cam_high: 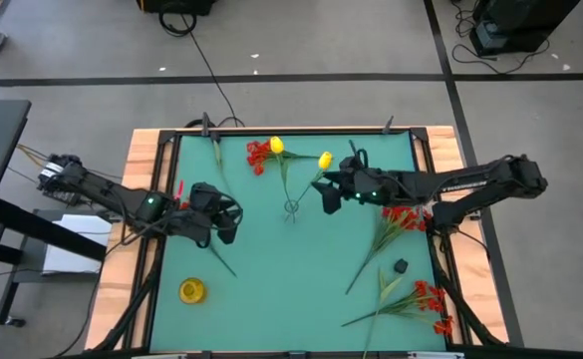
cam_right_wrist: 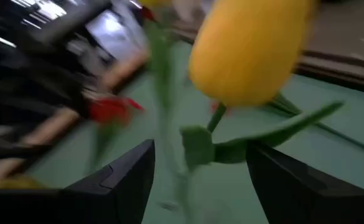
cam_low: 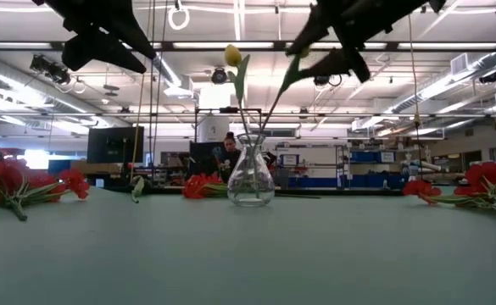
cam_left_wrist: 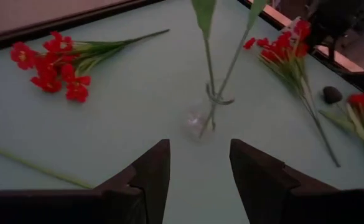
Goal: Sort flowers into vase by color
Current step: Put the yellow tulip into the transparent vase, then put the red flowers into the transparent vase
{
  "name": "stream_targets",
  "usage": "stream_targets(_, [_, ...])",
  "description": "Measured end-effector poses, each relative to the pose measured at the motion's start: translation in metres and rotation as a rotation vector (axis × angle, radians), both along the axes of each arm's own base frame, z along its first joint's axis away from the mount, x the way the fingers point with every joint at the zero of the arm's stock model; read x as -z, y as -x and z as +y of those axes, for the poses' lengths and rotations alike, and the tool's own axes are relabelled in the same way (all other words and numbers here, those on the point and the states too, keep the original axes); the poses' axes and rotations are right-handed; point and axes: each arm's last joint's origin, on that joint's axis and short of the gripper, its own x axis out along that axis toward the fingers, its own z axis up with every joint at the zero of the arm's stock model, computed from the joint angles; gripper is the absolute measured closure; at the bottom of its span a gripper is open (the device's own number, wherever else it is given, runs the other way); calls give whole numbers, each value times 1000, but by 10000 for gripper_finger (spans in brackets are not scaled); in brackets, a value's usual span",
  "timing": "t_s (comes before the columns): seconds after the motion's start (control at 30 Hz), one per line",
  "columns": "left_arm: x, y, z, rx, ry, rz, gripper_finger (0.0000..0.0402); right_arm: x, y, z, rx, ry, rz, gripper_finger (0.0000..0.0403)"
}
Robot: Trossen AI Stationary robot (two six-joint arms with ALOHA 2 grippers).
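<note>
A clear glass vase [cam_high: 291, 210] [cam_low: 251, 174] stands at the table's middle with two yellow flowers in it, their stems leaning on its rim and their blossoms [cam_high: 276, 146] [cam_high: 325, 160] high above it. My right gripper [cam_high: 327, 197] [cam_right_wrist: 200, 168] hangs open just right of the vase. One yellow blossom [cam_right_wrist: 250, 50] is close in front of it, and that flower's leaf [cam_right_wrist: 197, 146] sits between the fingers without visibly touching them. My left gripper [cam_high: 234, 217] [cam_left_wrist: 199, 165] is open, has nothing between its fingers, and faces the vase from the left. Red flowers [cam_high: 259, 156] [cam_high: 403, 217] [cam_high: 427, 297] lie flat on the table.
A small yellow round thing [cam_high: 192, 290] sits near the front left corner. A dark pebble-like object [cam_high: 400, 266] lies among the red flowers on the right. A loose green stem [cam_high: 217, 150] lies at the far left. A raised rim [cam_high: 151, 170] runs round the green tabletop.
</note>
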Motion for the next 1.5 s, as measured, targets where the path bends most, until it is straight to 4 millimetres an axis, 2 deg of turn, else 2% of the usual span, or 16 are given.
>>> stream_targets(0.17, [0,-2,7,8,-64,37,230,-17,-3,-10,16,33,187,159])
stream_targets(0.37, [0,-4,16,-17,-87,56,230,-60,-17,-11,-127,114,168,160])
stream_targets(0.5, [0,-4,19,-3,-122,86,230,-78,-15,-9,-187,121,203,160])
stream_targets(0.63, [-1,2,23,27,-136,122,230,-91,0,-12,-46,3,301,160])
stream_targets(0.77, [-4,9,27,32,-120,134,230,-100,18,-13,98,-279,342,161])
stream_targets(0.87, [-7,13,32,11,-115,127,230,-91,28,-9,156,-412,433,161])
stream_targets(0.97, [-9,16,39,-25,-111,121,230,-73,37,-1,243,-513,544,161])
stream_targets(1.17, [-7,19,48,-48,-90,160,230,-36,47,33,378,-683,657,160])
stream_targets(1.33, [-2,21,51,153,-36,270,230,4,52,56,465,-815,706,160])
stream_targets(1.5, [0,22,61,191,-42,315,230,42,64,69,599,-925,780,160])
